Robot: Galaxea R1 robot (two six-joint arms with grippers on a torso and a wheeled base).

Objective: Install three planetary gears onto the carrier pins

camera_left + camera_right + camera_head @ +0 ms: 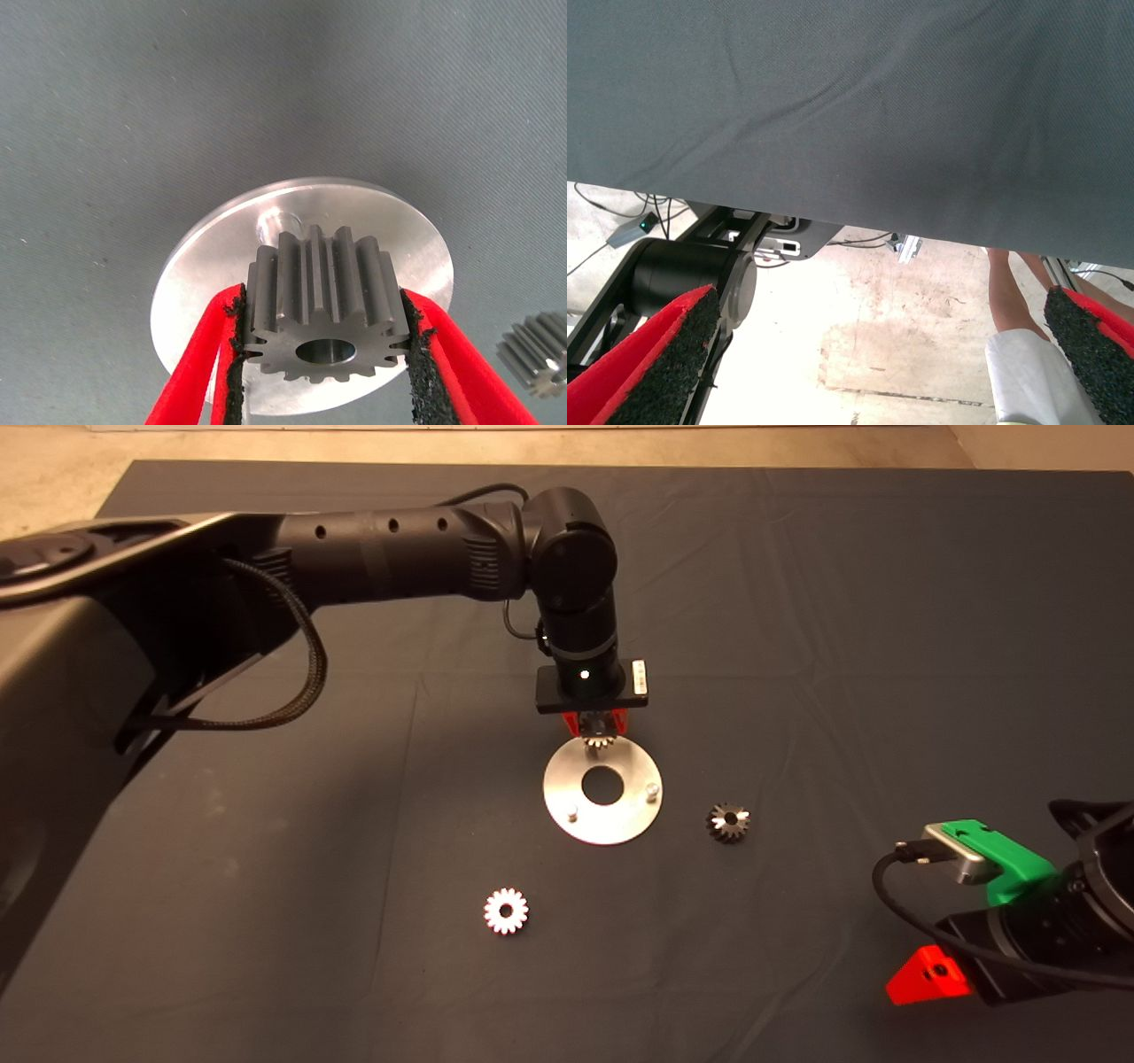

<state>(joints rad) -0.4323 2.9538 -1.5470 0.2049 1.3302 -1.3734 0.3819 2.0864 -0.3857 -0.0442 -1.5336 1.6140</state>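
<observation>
**Gear held over the far edge of the disc**

Nearest the lower edge of the head view, the right gripper (pixel 926 976) waits at the lower right corner of the mat (pixel 797 602). Its fingers (pixel 664 363) stand wide apart with nothing between them, and past the mat's edge its wrist view shows the floor and a person's leg (pixel 1010 292).

A little farther in, a pale gear (pixel 506 911) lies flat on the mat, well apart from the disc. Farther in and right of the disc, a darker gear (pixel 727 821) lies just beside it, not touching.

The disc (pixel 567 779) sits near the mat's middle – two carrier pins (pixel 573 811) stand bare on its near half.

At the disc's far edge the left gripper (pixel 599 731) points down, its pads (pixel 236 345) clamped on either side of the third gear (pixel 326 305). That gear sits squarely between the fingers over the disc – whether it touches the disc, I cannot tell.
</observation>
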